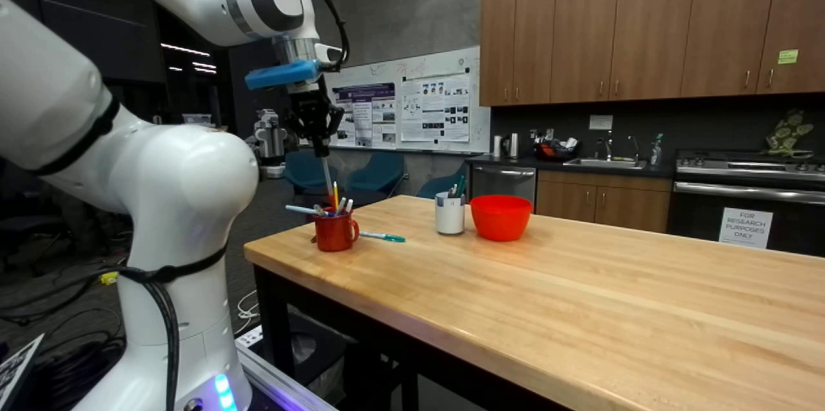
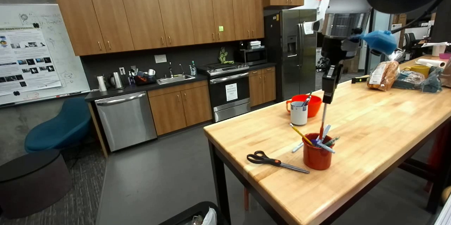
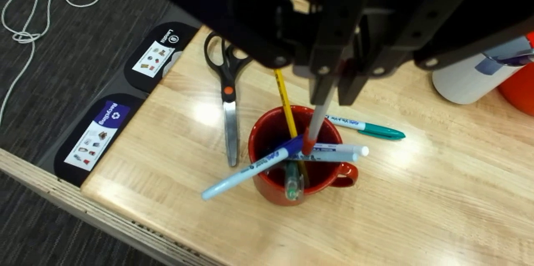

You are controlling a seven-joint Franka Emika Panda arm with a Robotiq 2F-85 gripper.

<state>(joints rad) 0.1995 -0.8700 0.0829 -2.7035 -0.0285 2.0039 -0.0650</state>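
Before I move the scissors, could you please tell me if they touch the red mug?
Apart: the wrist view shows a strip of wooden tabletop between the black-handled scissors and the red mug.

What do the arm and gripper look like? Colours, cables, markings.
Rounded white arm with black bands and a dark grey cover; black cables run outside it, and blue lights glow on the base. A blue block sits just above the gripper, which is black and jointed, with screw heads and narrow, squared fingertips. No lettering is readable on the arm or gripper.
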